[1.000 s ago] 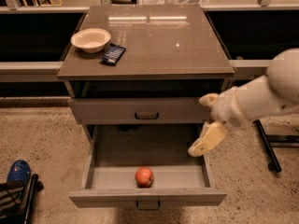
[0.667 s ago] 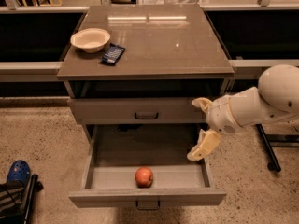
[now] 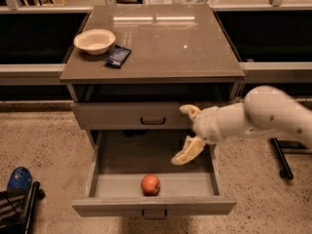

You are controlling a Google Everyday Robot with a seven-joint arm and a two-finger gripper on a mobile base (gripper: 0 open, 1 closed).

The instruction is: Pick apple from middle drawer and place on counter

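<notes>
The red-orange apple (image 3: 150,185) lies inside the pulled-out middle drawer (image 3: 102,186), near its front wall, about at the middle. My gripper (image 3: 186,134) hangs over the right part of the open drawer, above and to the right of the apple and apart from it. Its two cream fingers are spread open, one up by the closed drawer front above, one lower over the tray, and nothing is held. The counter (image 3: 170,48) is the glossy grey-brown top of the cabinet, behind and above the gripper.
A cream bowl (image 3: 94,41) and a dark flat packet (image 3: 118,56) sit on the counter's left side. A closed drawer front (image 3: 122,116) is above the open one. A blue shoe (image 3: 19,178) and dark gear are on the floor at lower left. A black stand leg (image 3: 280,157) is at right.
My arm and gripper have moved left, further over the open drawer and closer to the apple. The apple has not moved.
</notes>
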